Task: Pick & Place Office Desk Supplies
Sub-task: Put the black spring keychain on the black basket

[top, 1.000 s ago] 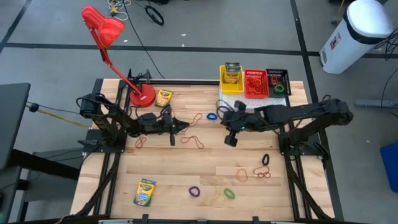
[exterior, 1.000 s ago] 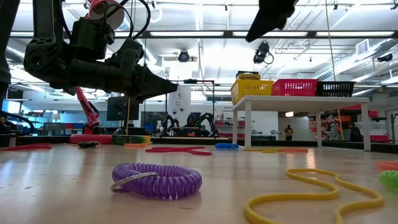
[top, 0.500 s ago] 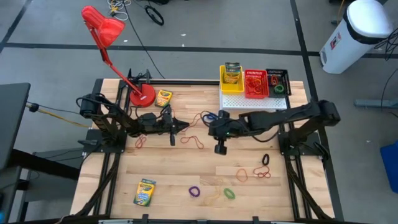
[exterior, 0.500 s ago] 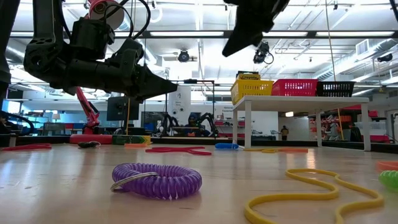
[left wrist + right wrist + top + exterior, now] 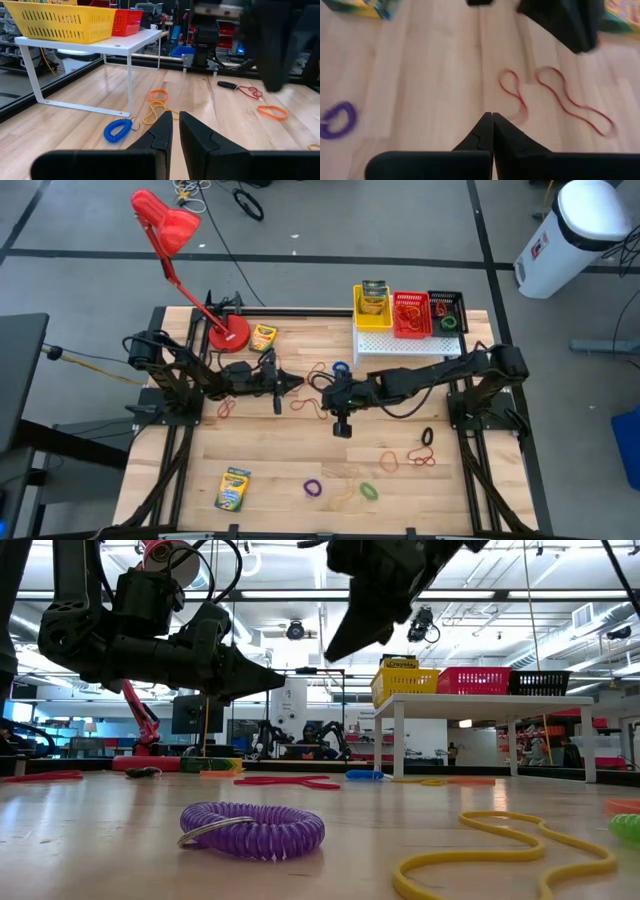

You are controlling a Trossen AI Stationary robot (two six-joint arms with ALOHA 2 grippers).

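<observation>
Now my right claw point(image 5: 322, 387) hangs pressed together, empty, over the thin red rubber-band loop point(image 5: 512, 95) on the wooden tabletop point(image 5: 270, 450). I judge it must spread before lowering, straddling one strand.

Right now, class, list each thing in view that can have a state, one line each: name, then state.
Left hand: fingers nearly shut, empty, above the table.
Right hand: shut, empty, over the table's middle.
Yellow basket: on the white shelf, holds a crayon box.
Red basket: on the shelf, holds red bands.
Black basket: on the shelf, holds something green.
Blue coil band: lying flat by the shelf leg.
Purple coil band: lying flat.
</observation>
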